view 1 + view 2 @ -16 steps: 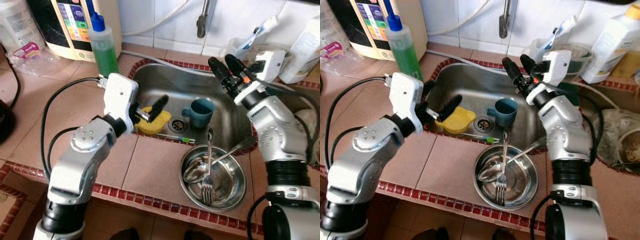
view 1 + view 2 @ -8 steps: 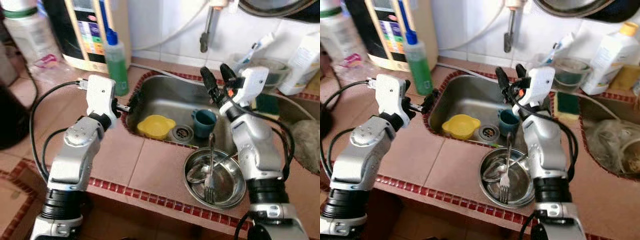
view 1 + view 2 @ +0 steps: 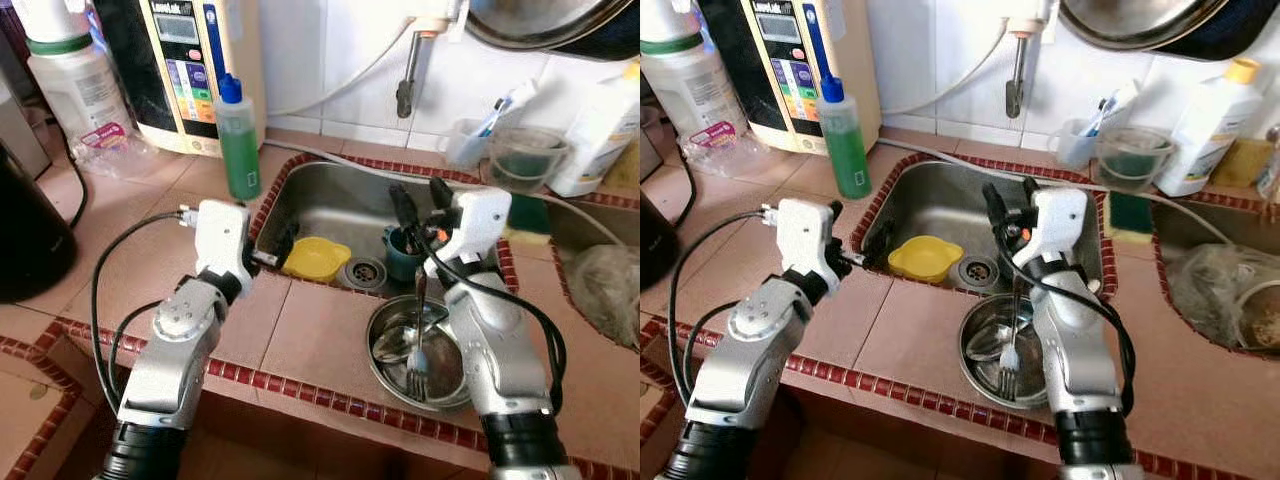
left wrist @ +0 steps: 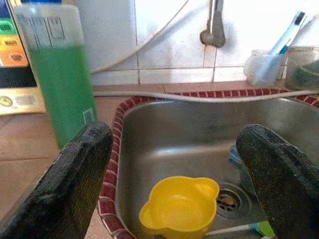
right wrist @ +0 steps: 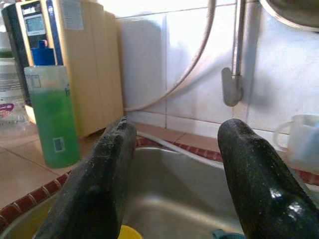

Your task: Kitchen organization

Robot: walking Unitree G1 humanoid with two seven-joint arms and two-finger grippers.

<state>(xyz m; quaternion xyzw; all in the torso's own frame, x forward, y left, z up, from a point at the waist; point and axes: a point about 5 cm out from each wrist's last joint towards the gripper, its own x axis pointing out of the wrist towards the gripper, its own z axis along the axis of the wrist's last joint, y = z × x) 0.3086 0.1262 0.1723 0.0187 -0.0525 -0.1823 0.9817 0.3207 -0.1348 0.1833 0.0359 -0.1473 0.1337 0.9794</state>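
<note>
A yellow bowl (image 3: 316,258) lies in the steel sink (image 3: 340,195) beside the drain. A teal cup (image 3: 403,250) stands right of the drain, partly hidden by my right arm. On the counter in front of the sink sits a steel bowl (image 3: 445,375) holding a fork (image 3: 416,345) and a spoon. My left gripper (image 3: 281,243) is open at the sink's left rim, empty, looking toward the yellow bowl (image 4: 180,206). My right gripper (image 3: 420,200) is open above the teal cup, pointing at the back wall and tap (image 5: 232,84).
A green soap bottle (image 3: 238,140) and a water purifier (image 3: 190,60) stand back left of the sink. A toothbrush cup (image 3: 465,140), clear tub (image 3: 525,155), sponge (image 3: 527,213) and white bottle (image 3: 1205,130) line the back right. A plastic bag (image 3: 600,290) lies right; a black appliance (image 3: 25,230) left.
The camera has pulled up and back. My left gripper has drawn back from over the yellow bowl to the sink's left rim. My right gripper has come from the sink's back right rim to above the teal cup.
</note>
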